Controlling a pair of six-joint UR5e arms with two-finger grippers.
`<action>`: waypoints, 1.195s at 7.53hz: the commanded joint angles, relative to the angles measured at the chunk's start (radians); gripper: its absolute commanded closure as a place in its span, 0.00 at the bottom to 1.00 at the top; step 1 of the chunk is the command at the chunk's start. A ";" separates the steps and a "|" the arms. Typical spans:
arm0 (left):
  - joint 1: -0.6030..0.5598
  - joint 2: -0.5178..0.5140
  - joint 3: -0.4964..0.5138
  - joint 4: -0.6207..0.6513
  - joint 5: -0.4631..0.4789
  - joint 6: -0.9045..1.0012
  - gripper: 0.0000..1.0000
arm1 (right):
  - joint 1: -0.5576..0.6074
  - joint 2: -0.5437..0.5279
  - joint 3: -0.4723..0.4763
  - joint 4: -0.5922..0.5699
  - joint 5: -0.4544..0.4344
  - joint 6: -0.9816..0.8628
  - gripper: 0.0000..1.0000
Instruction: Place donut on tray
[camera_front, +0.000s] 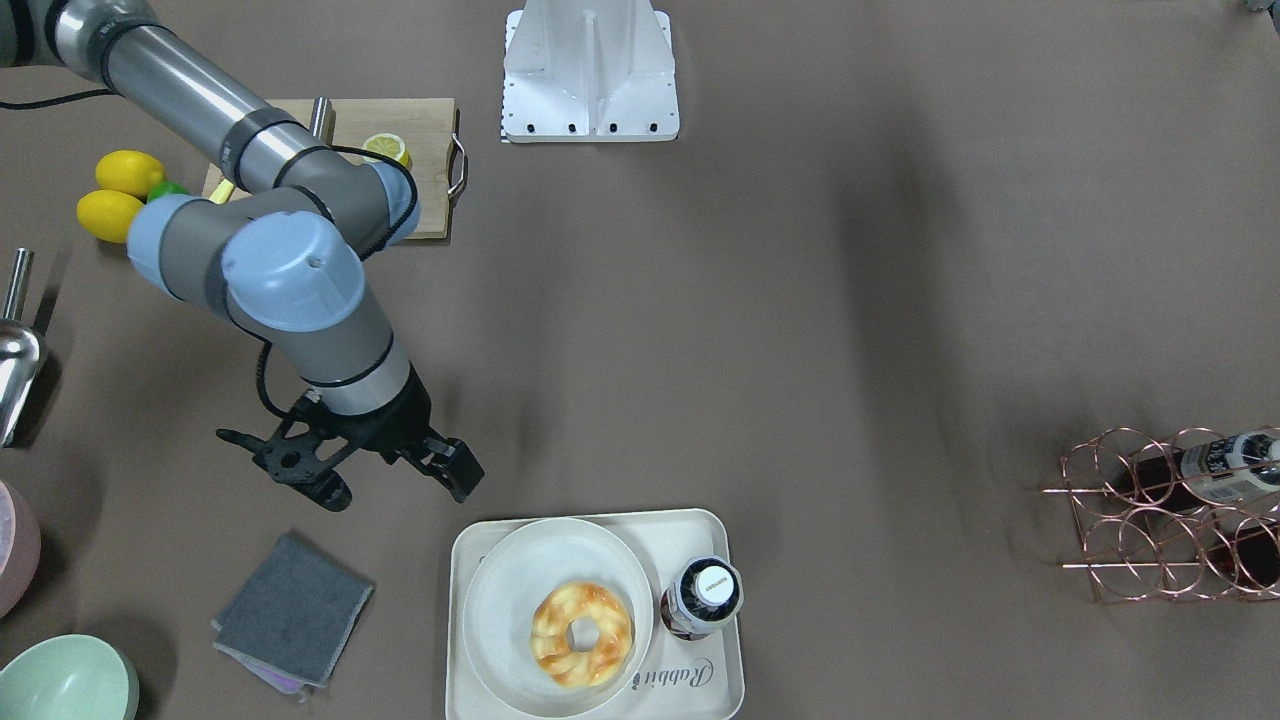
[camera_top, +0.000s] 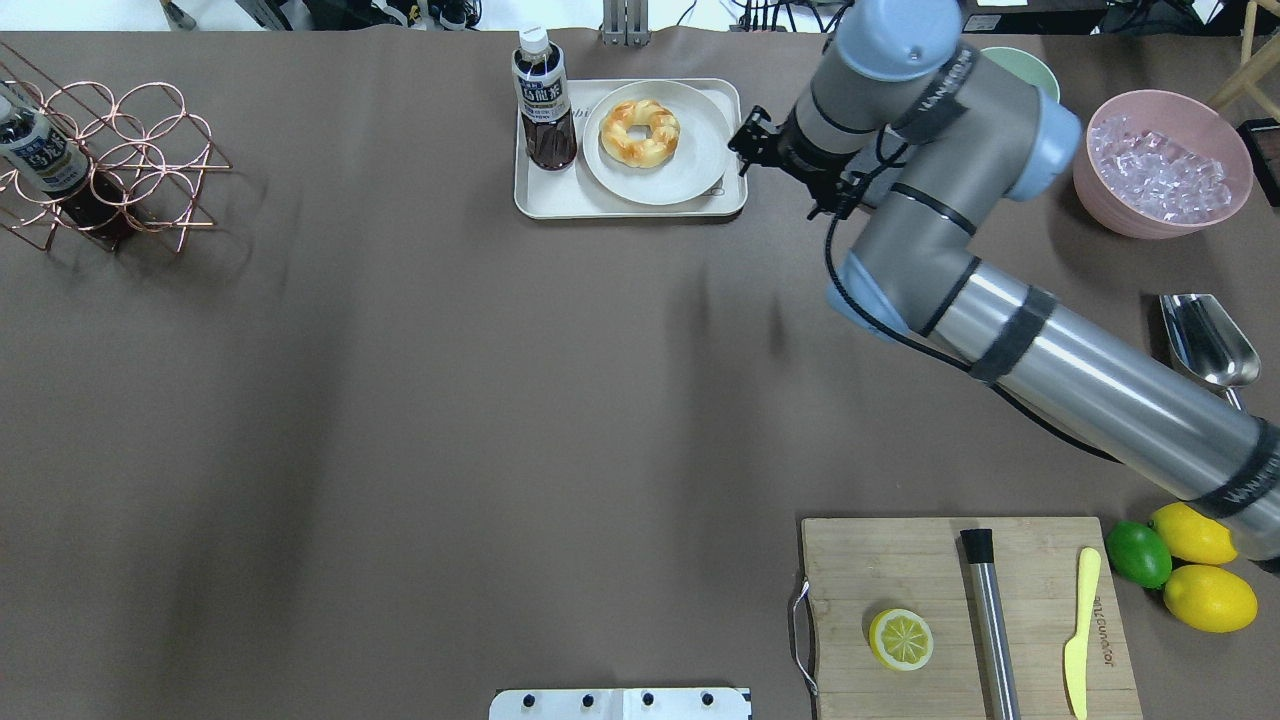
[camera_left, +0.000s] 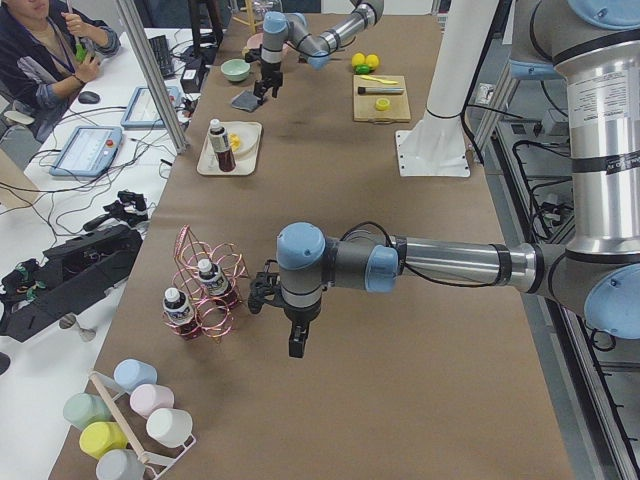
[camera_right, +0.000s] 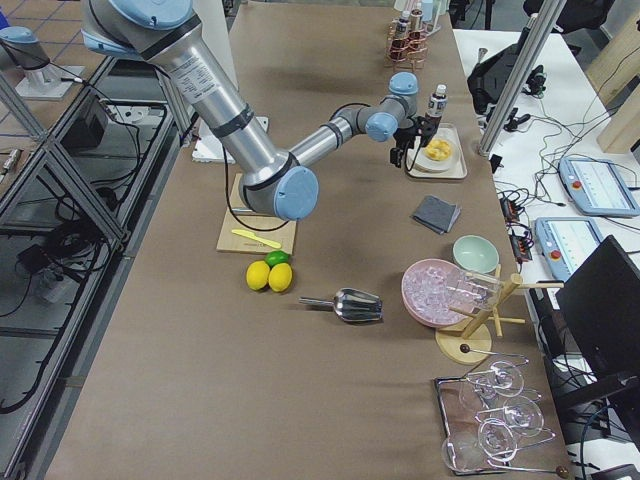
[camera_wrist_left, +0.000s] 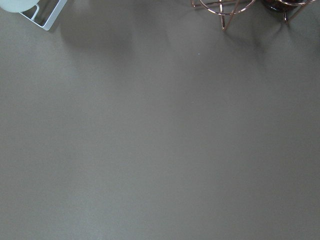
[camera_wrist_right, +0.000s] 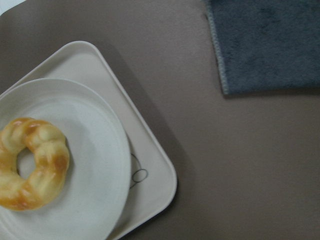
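The donut (camera_front: 581, 634), a golden braided ring, lies on a round off-white plate (camera_front: 520, 570) that sits on the cream tray (camera_front: 700, 530). It also shows in the overhead view (camera_top: 640, 132) and the right wrist view (camera_wrist_right: 32, 162), where the tray's corner (camera_wrist_right: 150, 170) is to the right of it. My right gripper (camera_front: 400, 492) is open and empty, hanging over the table just beside the tray's corner, apart from the donut. My left gripper (camera_left: 297, 345) shows only in the exterior left view, over bare table near the copper rack; I cannot tell if it is open or shut.
A dark bottle (camera_front: 703, 597) stands on the tray beside the plate. A grey cloth (camera_front: 293, 610) lies near my right gripper. A green bowl (camera_front: 65, 685), pink ice bowl (camera_top: 1160, 175), metal scoop (camera_top: 1205, 340), cutting board (camera_top: 960, 610) and copper rack (camera_top: 110, 160) stand around.
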 joint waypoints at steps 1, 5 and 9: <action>0.000 0.004 0.000 0.000 0.000 0.000 0.02 | 0.087 -0.290 0.272 -0.013 0.104 -0.194 0.00; 0.000 0.016 -0.005 -0.002 -0.017 0.002 0.02 | 0.411 -0.706 0.424 -0.013 0.285 -0.811 0.00; 0.000 0.016 -0.006 -0.002 -0.017 0.002 0.02 | 0.693 -0.802 0.393 -0.305 0.264 -1.515 0.00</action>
